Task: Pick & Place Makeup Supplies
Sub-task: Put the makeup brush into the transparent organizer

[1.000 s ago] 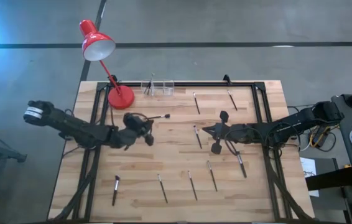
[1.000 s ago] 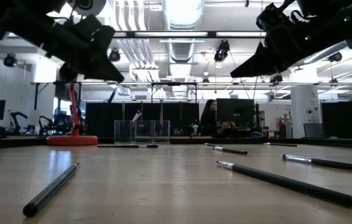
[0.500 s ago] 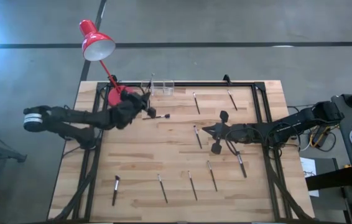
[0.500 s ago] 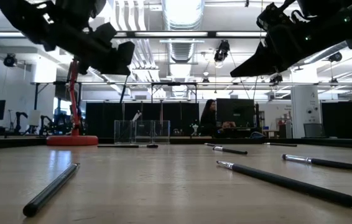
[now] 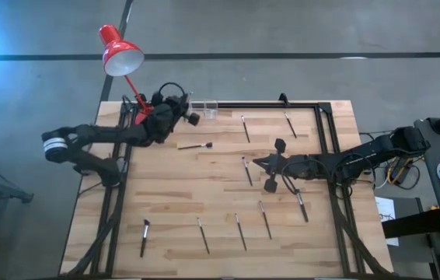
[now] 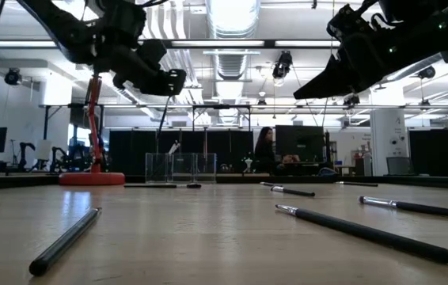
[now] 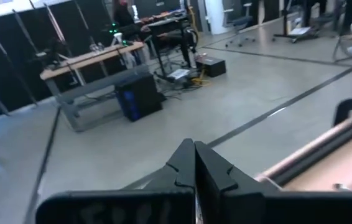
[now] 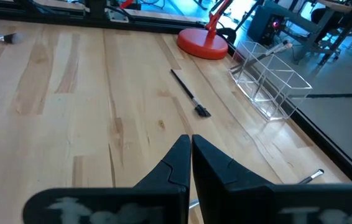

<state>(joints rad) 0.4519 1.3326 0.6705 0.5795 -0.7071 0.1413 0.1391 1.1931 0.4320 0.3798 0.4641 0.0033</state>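
Several thin makeup brushes lie flat on the wooden table, among them one [image 5: 194,145] near the far left and one [image 5: 246,171] mid-table. A clear container [image 5: 204,109] stands at the far edge with a brush in it. My left gripper [image 5: 189,117] [image 6: 168,79] is raised beside that container and is shut on a thin dark brush [image 6: 162,115]. My right gripper [image 5: 257,163] [image 8: 190,143] hovers shut above mid-table, touching nothing. My left gripper pinches a thin brush by its upper end [image 6: 168,96] between its two shut fingers [image 7: 185,165]. The brush hangs slanted below them, clear of the table. The left wrist view does not show the brush, so which part is held cannot be told.
A red desk lamp has its shade [image 5: 121,50] past the far-left corner and its base [image 6: 92,178] next to the container. More brushes lie along the near edge [image 5: 203,235] and toward the far right [image 5: 290,124]. A black frame [image 5: 325,136] crosses the table.
My left gripper has travelled from left of mid-table toward the far edge, ending beside the clear container. It stayed shut, and the thin brush hanging under it went along. The right arm kept still.
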